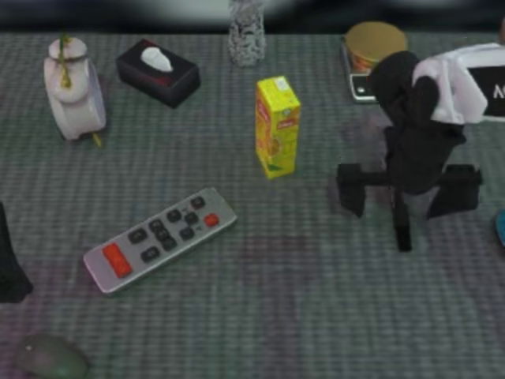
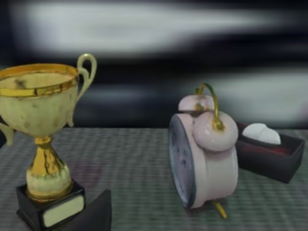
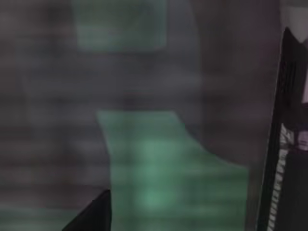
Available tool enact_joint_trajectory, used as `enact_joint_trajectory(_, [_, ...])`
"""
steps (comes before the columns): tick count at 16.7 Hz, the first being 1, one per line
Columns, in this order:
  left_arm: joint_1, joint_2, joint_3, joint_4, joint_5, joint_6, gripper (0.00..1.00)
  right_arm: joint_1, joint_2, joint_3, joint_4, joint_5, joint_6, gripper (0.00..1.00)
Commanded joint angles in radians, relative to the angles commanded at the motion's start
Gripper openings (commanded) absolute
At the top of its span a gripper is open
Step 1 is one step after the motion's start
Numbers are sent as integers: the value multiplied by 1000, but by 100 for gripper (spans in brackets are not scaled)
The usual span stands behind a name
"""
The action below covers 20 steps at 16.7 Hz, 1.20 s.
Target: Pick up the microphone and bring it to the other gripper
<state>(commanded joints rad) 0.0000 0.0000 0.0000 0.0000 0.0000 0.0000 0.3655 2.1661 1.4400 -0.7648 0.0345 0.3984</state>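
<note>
The microphone (image 1: 402, 225) lies on the table at the right. Only its slim black handle shows, pointing toward the near edge; the head is hidden under my right arm. My right gripper (image 1: 404, 193) hovers over it, open, one broad black finger on each side of the handle and apart from it. In the right wrist view one fingertip (image 3: 98, 214) shows over blurred tabletop. My left gripper (image 1: 9, 272) is parked at the table's left edge, far from the microphone; one of its fingertips (image 2: 96, 211) shows, with nothing beside it.
A grey remote (image 1: 162, 237) lies left of centre and a yellow carton (image 1: 277, 126) stands mid-table. At the back are an alarm clock (image 1: 72, 91), a black tissue box (image 1: 158, 73), a speckled bottle (image 1: 246, 31) and a kitchen scale. A trophy (image 2: 41, 130) stands near my left gripper.
</note>
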Motion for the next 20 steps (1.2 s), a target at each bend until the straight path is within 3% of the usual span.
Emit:
enact_joint_trajectory(7, [0,0,0,0,0,0,100,-1,43,-34,67,0,0,100])
enact_joint_trajectory(20, [0,0,0,0,0,0,100,-1,43,-34,67,0,0,2])
